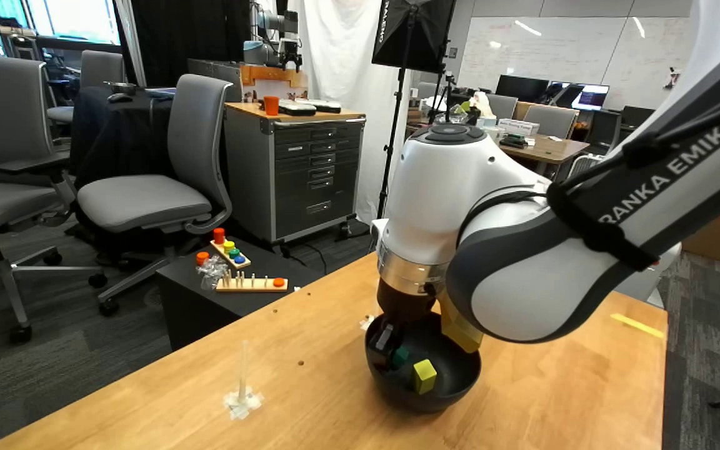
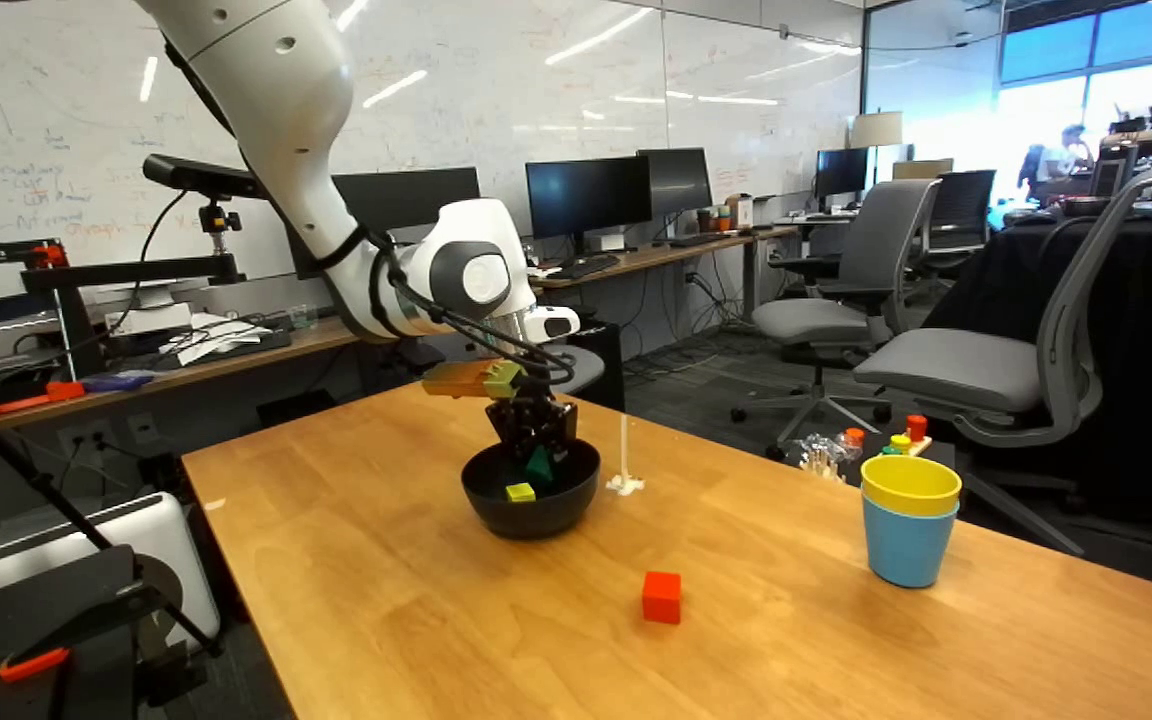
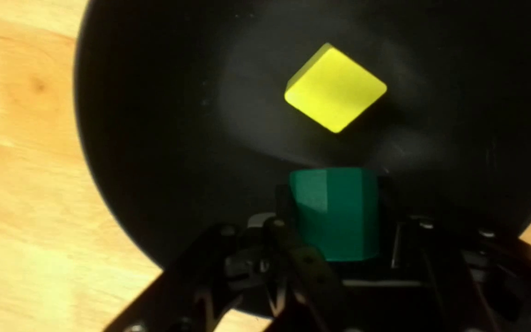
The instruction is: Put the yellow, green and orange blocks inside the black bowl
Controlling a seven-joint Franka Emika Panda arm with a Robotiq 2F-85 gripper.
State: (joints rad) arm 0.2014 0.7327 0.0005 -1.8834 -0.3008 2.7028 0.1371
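Note:
The black bowl (image 1: 457, 369) stands on the wooden table in both exterior views (image 2: 534, 520) and fills most of the wrist view (image 3: 164, 115). The yellow block (image 1: 424, 376) lies inside it, also seen in the wrist view (image 3: 337, 90). My gripper (image 2: 541, 458) points down into the bowl. In the wrist view my gripper's fingers (image 3: 335, 210) are shut on the green block (image 3: 339, 212), low inside the bowl beside the yellow block. Whether the green block touches the bowl's bottom I cannot tell. The orange-red block (image 2: 661, 597) sits on the table outside the bowl.
A yellow cup stacked in a blue cup (image 2: 911, 520) stands near the table edge. A thin pale peg (image 2: 624, 455) taped to the table stands close beside the bowl; another peg (image 1: 242, 375) stands farther off. A flat yellow strip (image 1: 638, 325) lies on the table.

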